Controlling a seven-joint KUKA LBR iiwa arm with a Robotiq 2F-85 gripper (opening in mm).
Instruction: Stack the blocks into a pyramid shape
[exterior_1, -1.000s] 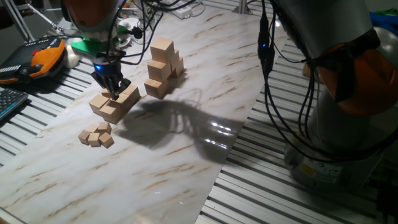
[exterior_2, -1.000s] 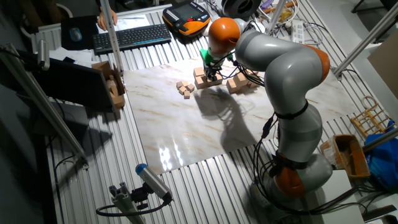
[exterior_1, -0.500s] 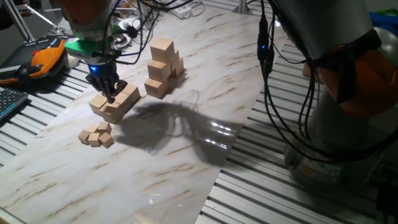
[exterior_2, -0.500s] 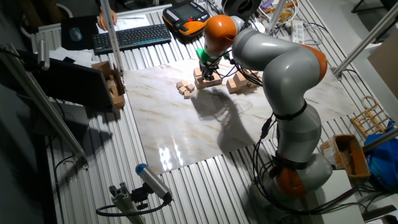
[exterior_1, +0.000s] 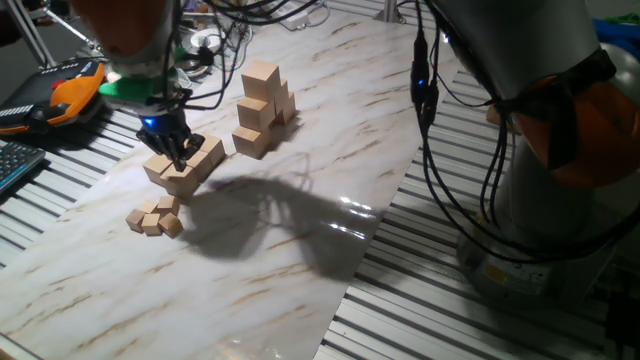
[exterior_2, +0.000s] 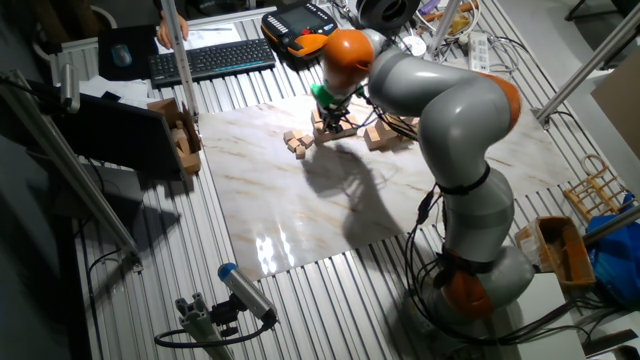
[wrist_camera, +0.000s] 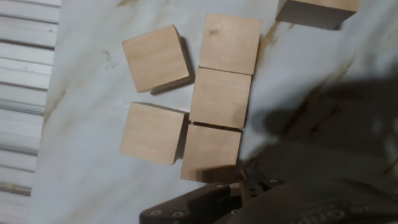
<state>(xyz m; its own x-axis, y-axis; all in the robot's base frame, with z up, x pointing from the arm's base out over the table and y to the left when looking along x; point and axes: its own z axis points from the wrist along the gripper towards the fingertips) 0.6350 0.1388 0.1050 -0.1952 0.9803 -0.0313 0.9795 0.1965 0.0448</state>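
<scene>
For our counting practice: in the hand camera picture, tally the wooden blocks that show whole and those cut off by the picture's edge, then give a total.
Whole blocks: 5
Block cut off by the top edge: 1
Total: 6

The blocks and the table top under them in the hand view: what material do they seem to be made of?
The blocks look like plain unpainted wood: pale tan, matte, with faint grain and small dark specks. The table top looks like marble or a marble-print sheet: whitish with brown veins, and it reflects light in one fixed view, so the finish seems glossy. Which of the two, I cannot tell.
</scene>
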